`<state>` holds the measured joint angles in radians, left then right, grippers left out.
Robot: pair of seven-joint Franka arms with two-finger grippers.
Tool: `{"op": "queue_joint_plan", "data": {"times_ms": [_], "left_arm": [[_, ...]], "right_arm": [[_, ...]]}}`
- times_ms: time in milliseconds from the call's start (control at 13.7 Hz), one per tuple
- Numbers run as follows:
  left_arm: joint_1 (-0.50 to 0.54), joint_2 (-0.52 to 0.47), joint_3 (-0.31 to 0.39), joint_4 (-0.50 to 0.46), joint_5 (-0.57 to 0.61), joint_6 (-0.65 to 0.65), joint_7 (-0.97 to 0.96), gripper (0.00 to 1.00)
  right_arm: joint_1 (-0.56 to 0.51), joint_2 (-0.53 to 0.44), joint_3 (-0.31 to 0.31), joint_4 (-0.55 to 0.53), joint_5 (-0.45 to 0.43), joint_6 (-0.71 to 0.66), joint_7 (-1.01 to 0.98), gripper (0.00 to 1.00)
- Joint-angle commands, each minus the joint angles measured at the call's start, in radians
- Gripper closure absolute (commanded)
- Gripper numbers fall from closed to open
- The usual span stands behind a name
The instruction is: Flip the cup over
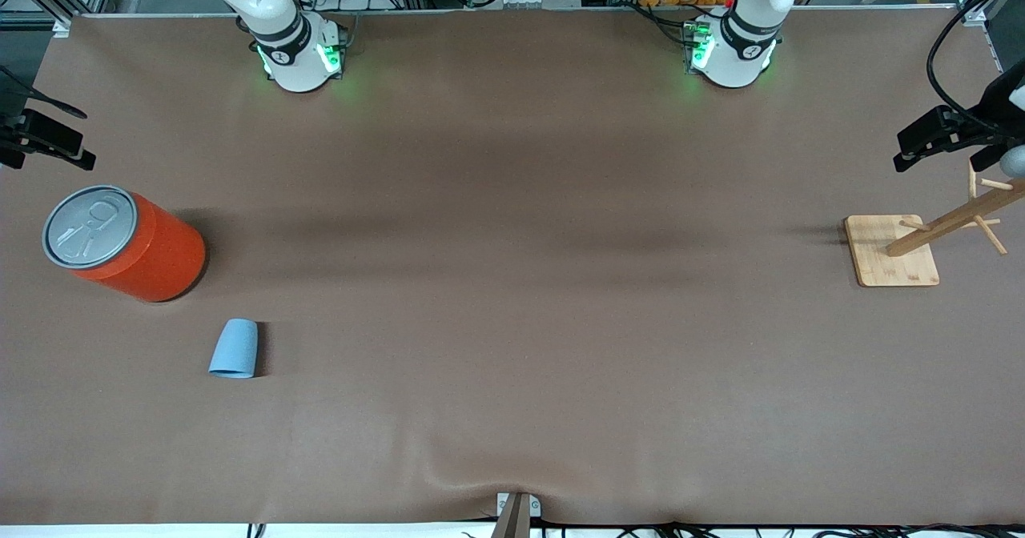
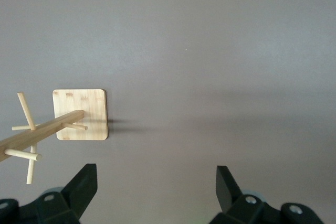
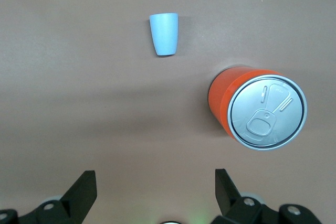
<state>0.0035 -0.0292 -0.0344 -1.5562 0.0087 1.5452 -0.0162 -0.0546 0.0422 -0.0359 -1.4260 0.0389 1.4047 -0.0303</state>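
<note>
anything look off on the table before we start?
Only the cup: it lies on its side, nearer the front camera than the upright orange can. The wooden peg stand stands straight. No spills or damage visible.

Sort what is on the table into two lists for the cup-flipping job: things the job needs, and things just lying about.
Needed for the job:
- cup, light blue, near the right arm's end of the table

Just lying about:
- can, orange, beside the cup and farther from the front camera
- wooden rack, at the left arm's end of the table
</note>
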Motion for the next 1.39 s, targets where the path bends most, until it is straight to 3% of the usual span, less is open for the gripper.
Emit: {"op": "queue_joint_plan", "data": {"times_ms": [0, 1314], "left_arm": [[-0.005, 0.002, -0.002, 0.022, 0.017, -0.033, -0.001, 0.0], [0.001, 0.018, -0.001, 0.036, 0.007, -0.034, -0.022, 0.0]], "right_arm": [[0.007, 0.001, 0.001, 0.006, -0.014, -0.009, 0.017, 0.0], [0.002, 0.041, -0.002, 0.009, -0.013, 0.003, 0.006, 0.0]]}}
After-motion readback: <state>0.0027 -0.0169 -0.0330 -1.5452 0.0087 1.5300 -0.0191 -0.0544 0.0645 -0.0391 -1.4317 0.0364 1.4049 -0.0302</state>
